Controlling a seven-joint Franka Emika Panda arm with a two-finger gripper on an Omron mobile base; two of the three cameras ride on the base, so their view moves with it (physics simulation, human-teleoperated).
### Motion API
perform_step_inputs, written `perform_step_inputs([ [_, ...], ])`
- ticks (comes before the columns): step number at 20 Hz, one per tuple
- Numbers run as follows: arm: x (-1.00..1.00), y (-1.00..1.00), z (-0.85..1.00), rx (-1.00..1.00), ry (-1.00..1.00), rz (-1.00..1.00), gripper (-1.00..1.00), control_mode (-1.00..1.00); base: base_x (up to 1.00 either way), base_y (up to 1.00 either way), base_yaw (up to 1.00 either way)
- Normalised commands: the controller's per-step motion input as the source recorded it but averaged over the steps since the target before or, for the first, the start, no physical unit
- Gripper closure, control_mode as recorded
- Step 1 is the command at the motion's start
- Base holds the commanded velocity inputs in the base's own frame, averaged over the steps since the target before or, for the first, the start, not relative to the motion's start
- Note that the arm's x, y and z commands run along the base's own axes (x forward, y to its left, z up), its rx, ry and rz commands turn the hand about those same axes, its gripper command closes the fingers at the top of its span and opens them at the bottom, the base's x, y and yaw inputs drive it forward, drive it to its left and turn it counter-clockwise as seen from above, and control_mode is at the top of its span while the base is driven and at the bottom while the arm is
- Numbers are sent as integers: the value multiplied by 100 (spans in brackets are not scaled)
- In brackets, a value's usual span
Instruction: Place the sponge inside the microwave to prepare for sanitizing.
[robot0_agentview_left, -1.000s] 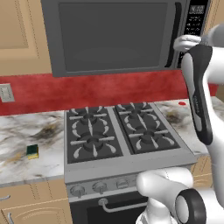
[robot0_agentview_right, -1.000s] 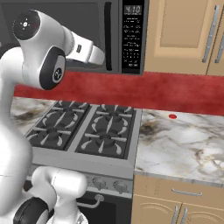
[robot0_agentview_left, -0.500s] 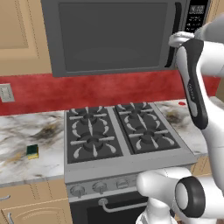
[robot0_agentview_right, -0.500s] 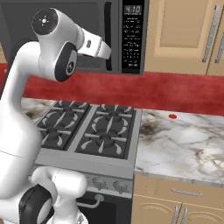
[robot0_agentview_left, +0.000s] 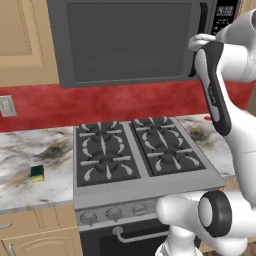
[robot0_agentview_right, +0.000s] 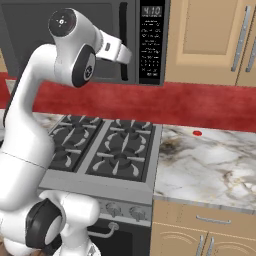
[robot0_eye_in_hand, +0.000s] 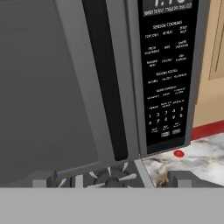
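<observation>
Your fingers (robot0_eye_in_hand: 111, 178) stand spread wide and released, grasping nothing. Straight ahead of them, close, is the microwave (robot0_eye_in_hand: 52, 87), door shut, its black handle (robot0_eye_in_hand: 105, 78) between the two tips and the button panel (robot0_eye_in_hand: 168, 74) beyond the right tip. Below the fingers lies the stove (robot0_agentview_left: 135, 155). The sponge (robot0_agentview_left: 37, 173) sits far down to their left, on the marble bench (robot0_agentview_left: 30, 165) beside the stove.

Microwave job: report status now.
Claw open, empty, up at the microwave handle. Door shut. Sponge on the counter left of the stove, untouched.
</observation>
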Motion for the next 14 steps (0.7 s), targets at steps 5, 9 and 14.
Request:
perform_step_inputs([
  [5,30,-8,-1,0,0,0,-100,-100,0,0,0],
  [9,28,-3,-3,0,0,0,-100,-100,0,0,0],
  [14,23,-4,-4,0,0,0,-100,-100,0,0,0],
])
